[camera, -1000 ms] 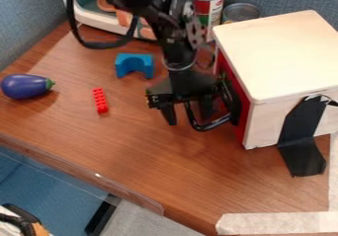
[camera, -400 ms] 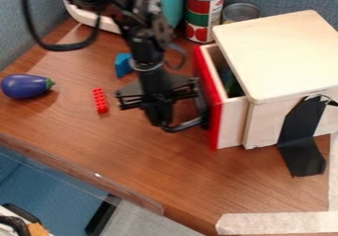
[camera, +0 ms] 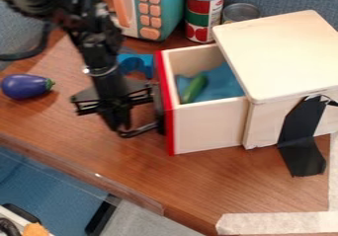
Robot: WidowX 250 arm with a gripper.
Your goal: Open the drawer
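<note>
A purple toy eggplant (camera: 25, 86) lies on the wood-grain desk (camera: 139, 168), pale tape (camera: 277, 223) along its near edge. At the back, a tall can (camera: 204, 15) and a shorter can (camera: 239, 13) stand near a teal toy microwave (camera: 169, 5). A green toy vegetable (camera: 194, 88) rests on blue material (camera: 222, 84).

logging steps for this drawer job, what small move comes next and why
Probably keep pulling the black handle to open the drawer further: it is still sliding out of the box, its green toy in plain view.
</note>
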